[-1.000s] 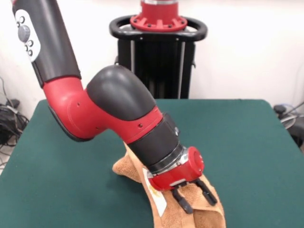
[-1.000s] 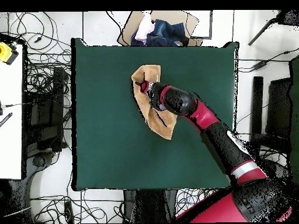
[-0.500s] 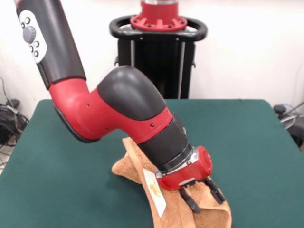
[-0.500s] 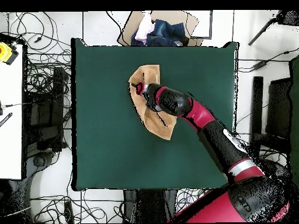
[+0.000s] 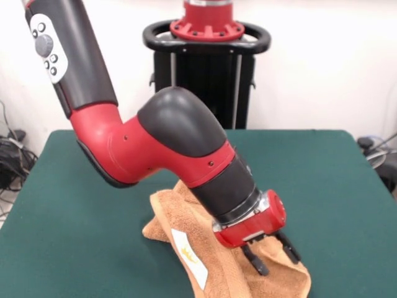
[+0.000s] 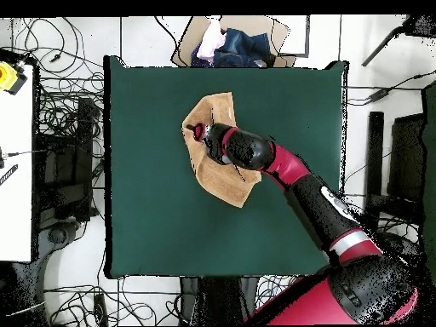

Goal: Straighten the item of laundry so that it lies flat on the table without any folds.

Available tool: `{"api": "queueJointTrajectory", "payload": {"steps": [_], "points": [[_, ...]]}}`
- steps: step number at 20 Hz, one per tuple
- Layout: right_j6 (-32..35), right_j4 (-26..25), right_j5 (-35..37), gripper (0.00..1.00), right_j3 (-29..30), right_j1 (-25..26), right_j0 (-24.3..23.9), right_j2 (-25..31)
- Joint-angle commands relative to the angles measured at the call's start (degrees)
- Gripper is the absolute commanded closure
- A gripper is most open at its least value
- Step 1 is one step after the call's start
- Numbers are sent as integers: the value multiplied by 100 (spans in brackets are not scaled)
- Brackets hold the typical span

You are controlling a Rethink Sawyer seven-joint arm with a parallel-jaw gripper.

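Note:
The item of laundry (image 5: 169, 217), an orange-tan terry towel with a white label (image 5: 190, 266), lies rumpled on the green table (image 5: 322, 174) near its front edge. My gripper (image 5: 278, 264) is low over the towel's right part. Its black fingers stand apart and their tips touch the cloth. No cloth shows pinched between them. The arm's red and black wrist hides the towel's middle. In the overhead view the towel (image 6: 218, 175) is an uneven folded shape on the table (image 6: 153, 213), with the gripper (image 6: 198, 132) at its left edge.
A cardboard box of clothes (image 6: 230, 43) sits just beyond the table's top edge in the overhead view. Cables and stands surround the table. The black pedestal (image 5: 205, 74) stands behind the table.
The gripper has moved right in the front view. The towel has shifted with it and spread wider, and its label now lies further left of the gripper.

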Motion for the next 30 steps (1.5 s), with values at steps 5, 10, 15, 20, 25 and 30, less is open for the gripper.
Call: {"api": "queueJointTrajectory", "payload": {"steps": [5, 10, 15, 20, 25, 30], "points": [[-595, -563, 356, 0, -271, -120, 421, -155], [-510, -762, 85, 100, -188, -105, 331, -87], [-425, -889, 43, 100, -129, -146, 290, -71], [-572, -1061, 166, 100, -179, -111, 271, -123], [-504, -1130, 251, 100, -251, -110, 320, -225], [-375, -1126, 326, 100, -286, -174, 372, -282]]}}
